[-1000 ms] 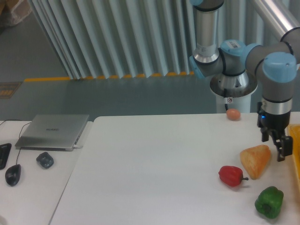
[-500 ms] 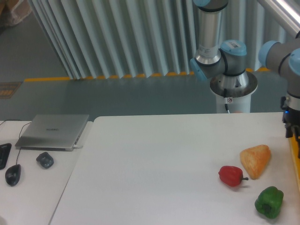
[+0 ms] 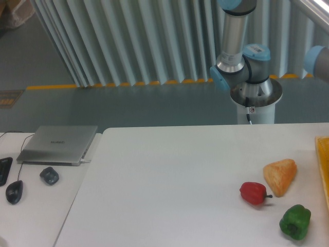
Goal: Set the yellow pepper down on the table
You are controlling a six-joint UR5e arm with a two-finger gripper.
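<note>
White table [image 3: 169,180] holds red pepper [image 3: 253,192], green pepper [image 3: 295,222]; pincer out of frame

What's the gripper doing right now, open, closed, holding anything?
Gripper: out of the frame, so its state cannot be told; only part of the arm shows at the right edge.

Open white table [image 3: 169,185] across centre and nine o'clock side. Crowded toward four o'clock: red pepper [image 3: 253,193], orange-tan wedge [image 3: 281,175], green pepper [image 3: 295,222] close together. Yellow rim [image 3: 324,164] blocking three o'clock edge. Arm base [image 3: 255,95] at one o'clock.
</note>
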